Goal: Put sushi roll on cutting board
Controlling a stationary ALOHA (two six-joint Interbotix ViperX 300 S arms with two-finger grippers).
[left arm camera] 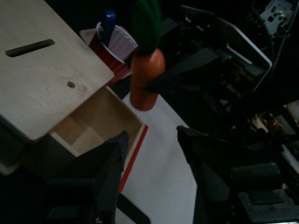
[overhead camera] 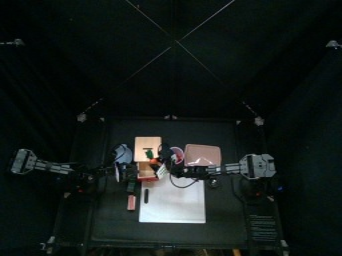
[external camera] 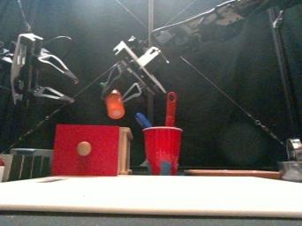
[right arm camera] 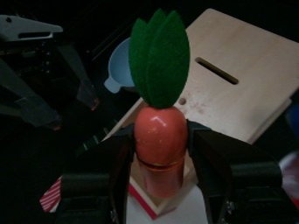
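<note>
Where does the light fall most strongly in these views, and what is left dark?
Top view: the white cutting board is the brightest patch amid black curtains. Front view: the red cup stands well lit against darkness. Right wrist view: the toy carrot catches full light, its surroundings largely shadowed.

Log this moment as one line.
right gripper: holding carrot aloft | left gripper: open, empty | cutting board: carrot not on it
</note>
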